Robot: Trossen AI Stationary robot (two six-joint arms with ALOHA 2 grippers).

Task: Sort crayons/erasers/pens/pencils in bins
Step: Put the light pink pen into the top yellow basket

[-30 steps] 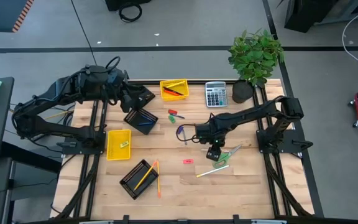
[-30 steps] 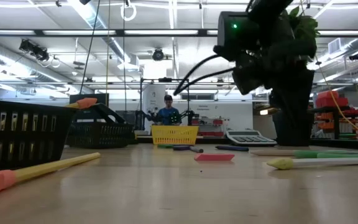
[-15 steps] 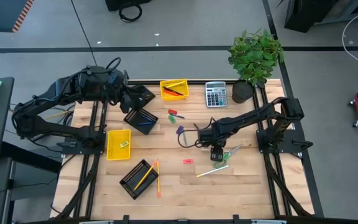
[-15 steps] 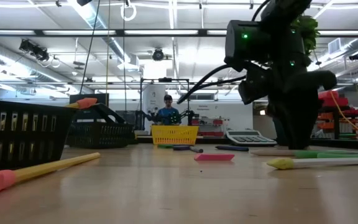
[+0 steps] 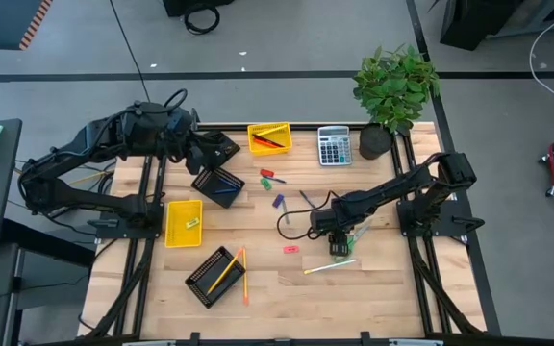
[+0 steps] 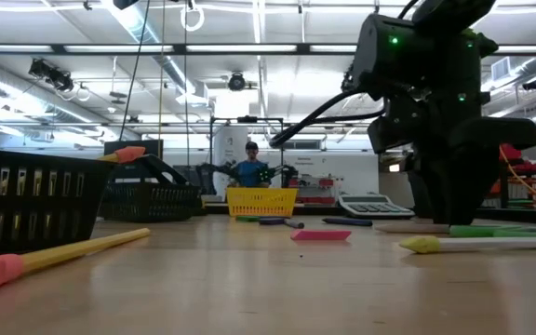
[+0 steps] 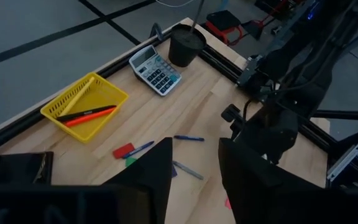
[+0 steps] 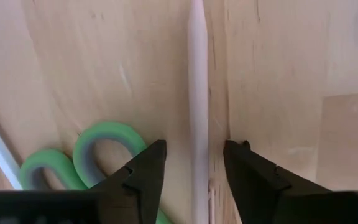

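Observation:
My right gripper (image 5: pixel 339 248) points straight down, low over the table's near right part. It is open, and its fingers stand on either side of a pale thin pencil (image 8: pixel 196 93) that lies flat on the wood, without touching it. Green-handled scissors (image 8: pixel 101 146) lie beside that pencil. My left gripper (image 7: pixel 194 155) hangs open and holds nothing, high above a black mesh bin (image 5: pixel 217 185) at the far left. A second mesh bin (image 5: pixel 214 276) near the front holds a pencil. A yellow bin (image 5: pixel 268 137) at the back holds a red pen, and another yellow bin (image 5: pixel 183 222) holds an eraser.
A pink eraser (image 5: pixel 290 249), a purple eraser (image 5: pixel 279 202), red and green erasers (image 5: pixel 266 174) and a slim pen (image 5: pixel 306 197) lie loose mid-table. A grey calculator (image 5: pixel 334 146) and a potted plant (image 5: pixel 392 91) stand at the far right. A person shows far behind the table.
My right gripper has gone down and toward the table's near right, away from the purple eraser and over the pencil and scissors, rolling its wrist on the way. Its fingers have stayed open. No object has moved.

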